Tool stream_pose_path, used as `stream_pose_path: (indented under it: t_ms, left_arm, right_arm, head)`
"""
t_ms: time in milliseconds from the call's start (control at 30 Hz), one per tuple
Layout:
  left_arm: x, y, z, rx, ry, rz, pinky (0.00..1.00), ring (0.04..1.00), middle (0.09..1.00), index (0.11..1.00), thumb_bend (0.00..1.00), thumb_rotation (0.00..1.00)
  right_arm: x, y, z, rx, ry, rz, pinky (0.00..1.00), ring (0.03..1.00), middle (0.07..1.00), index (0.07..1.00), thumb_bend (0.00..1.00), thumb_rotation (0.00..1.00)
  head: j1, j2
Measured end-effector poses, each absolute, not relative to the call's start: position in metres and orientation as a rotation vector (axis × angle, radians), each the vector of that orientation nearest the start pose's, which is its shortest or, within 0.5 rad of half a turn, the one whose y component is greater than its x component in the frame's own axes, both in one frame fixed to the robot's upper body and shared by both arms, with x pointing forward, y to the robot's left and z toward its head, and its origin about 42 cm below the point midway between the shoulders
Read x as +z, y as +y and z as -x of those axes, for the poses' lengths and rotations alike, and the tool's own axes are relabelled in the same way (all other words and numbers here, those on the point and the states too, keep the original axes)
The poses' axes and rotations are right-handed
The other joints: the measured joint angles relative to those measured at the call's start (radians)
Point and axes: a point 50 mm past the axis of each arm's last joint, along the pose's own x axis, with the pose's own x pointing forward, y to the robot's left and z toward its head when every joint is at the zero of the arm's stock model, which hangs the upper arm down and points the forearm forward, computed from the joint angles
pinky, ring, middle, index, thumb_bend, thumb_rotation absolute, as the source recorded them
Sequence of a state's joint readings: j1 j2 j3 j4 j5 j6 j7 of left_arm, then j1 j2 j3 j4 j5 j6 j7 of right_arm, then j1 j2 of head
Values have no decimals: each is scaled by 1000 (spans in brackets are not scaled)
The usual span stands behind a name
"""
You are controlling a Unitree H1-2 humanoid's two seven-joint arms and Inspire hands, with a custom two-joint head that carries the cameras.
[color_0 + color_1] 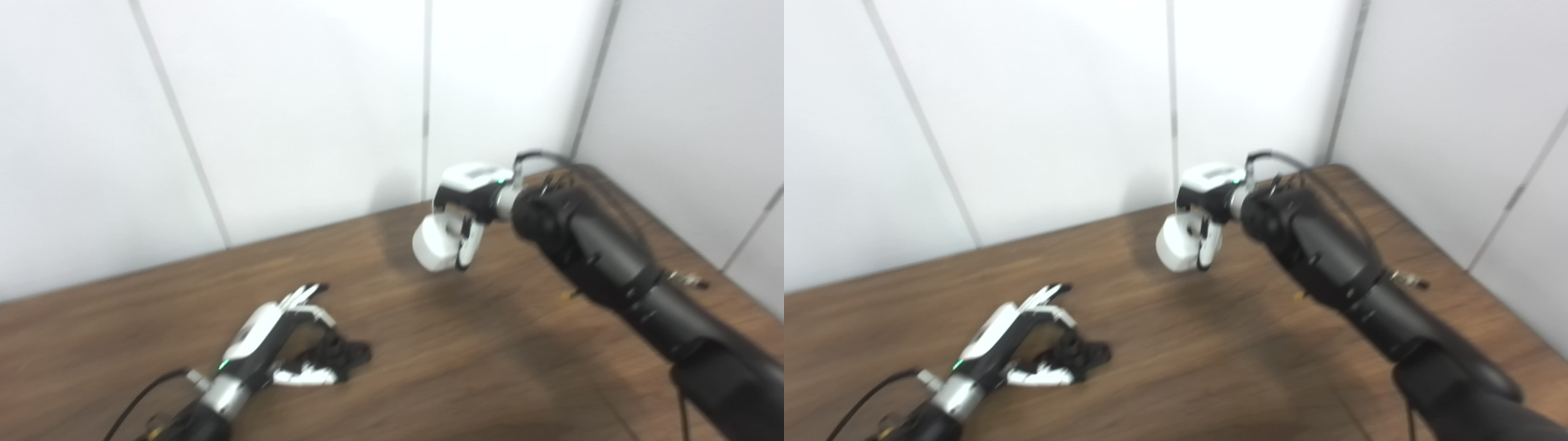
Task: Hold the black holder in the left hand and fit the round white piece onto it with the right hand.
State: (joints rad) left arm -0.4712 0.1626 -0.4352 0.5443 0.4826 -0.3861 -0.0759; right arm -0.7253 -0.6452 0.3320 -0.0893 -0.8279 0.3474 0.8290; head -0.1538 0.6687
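- On the brown wood-grain table (465, 367), low at the near left, the left hand (275, 340) lies with its fingers curled around the black holder (343, 355); whether the holder is lifted off the surface cannot be told through the blur.
- Toward the far corner, the right hand (462, 211) hangs above the table, fingers clamped down over the round white piece (433, 246), which is clear of the wood and well apart from the holder.
- Both views are motion-blurred. The right eye view shows more of the white wall panel (1458, 122) on the right and the right arm (1335, 263) nearer picture center; the left eye view shows the holder's dark tip past the fingers a little more plainly.
- A green light shows on each wrist.
- No writing or brand is readable; a grey patch on the back of the right hand is too blurred to read.
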Motion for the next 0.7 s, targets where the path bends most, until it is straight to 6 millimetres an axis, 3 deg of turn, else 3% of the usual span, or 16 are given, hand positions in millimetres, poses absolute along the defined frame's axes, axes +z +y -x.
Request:
stream_pose_path:
  t_ms: [133, 333, 467, 567, 700]
  left_arm:
    - [103, 120, -396, -663, -319, -781, 1000, 1000, 951, 482, 524, 59]
    - [103, 116, -396, -640, -306, -782, 1000, 1000, 948, 481, 524, 60]
    - [103, 113, -396, -631, -298, -779, 1000, 1000, 950, 481, 524, 59]
    - [104, 111, -396, -628, -296, -778, 1000, 1000, 948, 481, 524, 59]
    - [104, 109, -396, -621, -292, -778, 1000, 1000, 944, 481, 524, 58]
  right_arm:
    - [363, -268, -435, 427, 49, 1553, 801, 856, 765, 482, 525, 134]
    - [369, -258, -431, 556, 97, 1523, 825, 820, 762, 481, 522, 130]
    - [381, -244, -425, 620, 95, 1515, 785, 799, 779, 481, 523, 132]
    - [392, -232, -421, 632, 64, 1508, 702, 798, 766, 480, 523, 132]
    - [394, -215, -421, 691, 27, 1485, 789, 831, 784, 479, 524, 138]
  head:
    - [61, 26]
    - [149, 74]
    - [161, 89]
    - [161, 97]
    - [158, 104]
